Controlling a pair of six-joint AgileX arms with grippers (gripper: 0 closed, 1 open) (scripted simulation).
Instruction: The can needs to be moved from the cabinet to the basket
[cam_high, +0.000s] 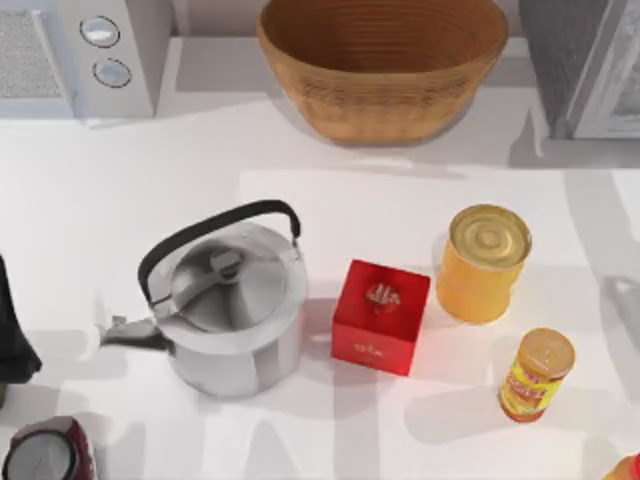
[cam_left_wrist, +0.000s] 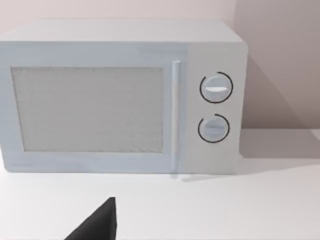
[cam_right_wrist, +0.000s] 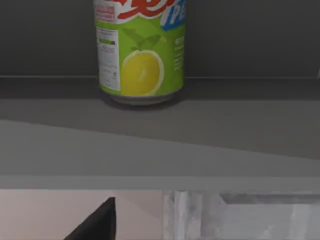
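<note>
White tabletop, microwave at the top view's back left, grey cabinet at back right. The can stands upright on a dark cabinet shelf, facing the right wrist camera, so I judge the right arm is lining up a reach; its fingers — can't tell. The left arm sits parked at the left edge, looking at the microwave, fingers also unclear. The wicker basket waits at back centre, hollow showing nothing inside. The kettle is lidded.
</note>
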